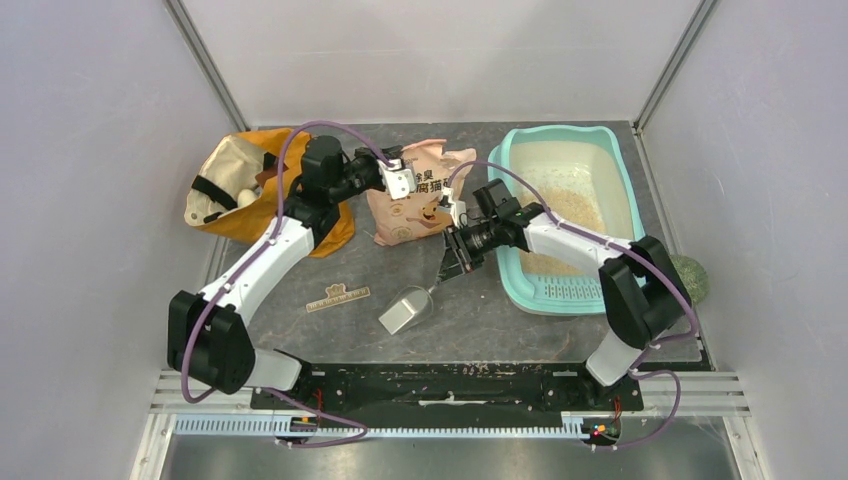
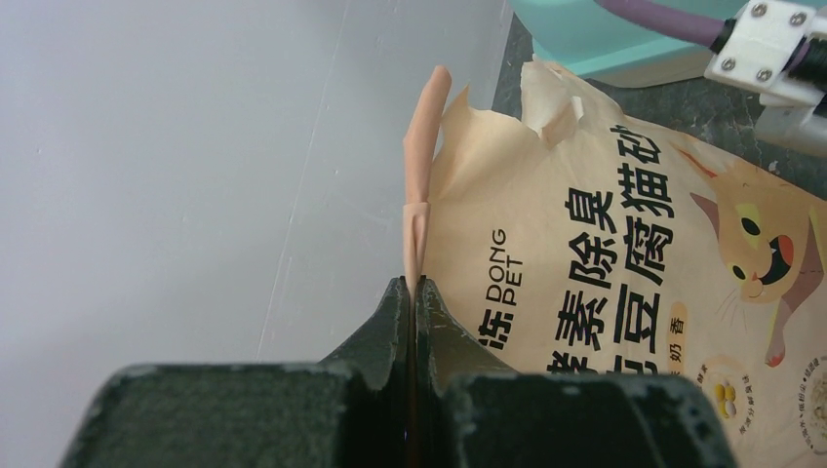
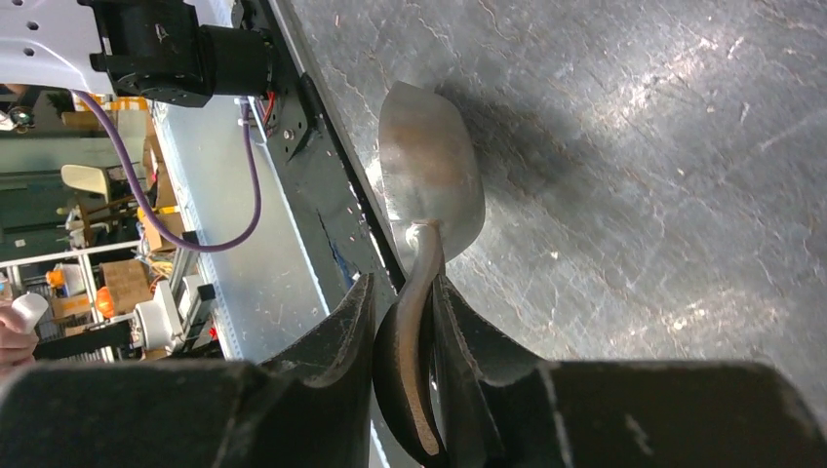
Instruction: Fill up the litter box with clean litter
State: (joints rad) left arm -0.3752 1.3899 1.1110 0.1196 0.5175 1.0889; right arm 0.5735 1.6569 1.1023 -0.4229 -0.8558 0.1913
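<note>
**Pouch Pinched, Scoop Gripped, Litter Box Part Filled**

Over in the upper right of the top view sits the litter box (image 1: 560,132): a long teal-green tray with a raised rim, pale cream inside, its perforated lip at the end nearest the arm bases. The clean litter (image 1: 572,200) lies inside it as a patch of fine beige-tan grains across the floor, while the cream band at the far end shows bare. A corner of the teal wall also peeks into the top of the left wrist view.

At centre frame the left gripper (image 2: 414,292) has its jaws pressed tight together on the pink sealed edge of the peach pouch (image 2: 585,292). The pouch's top is ragged and torn, and its printed face with the cartoon animal is turned toward the wrist camera. From above, the pouch stands on the dark table (image 1: 480,320) just left of the tray.

The right gripper (image 3: 402,302) is clamped narrowly around the curved handle of the silver scoop (image 3: 434,185), and the right arm reaches across the tray from right to left. The scoop's bowl points toward the bottom of the top view, low over the table; whether it touches the surface I cannot tell.

Upper left, well apart from the tray, lies an orange fabric bag (image 1: 235,190).
</note>
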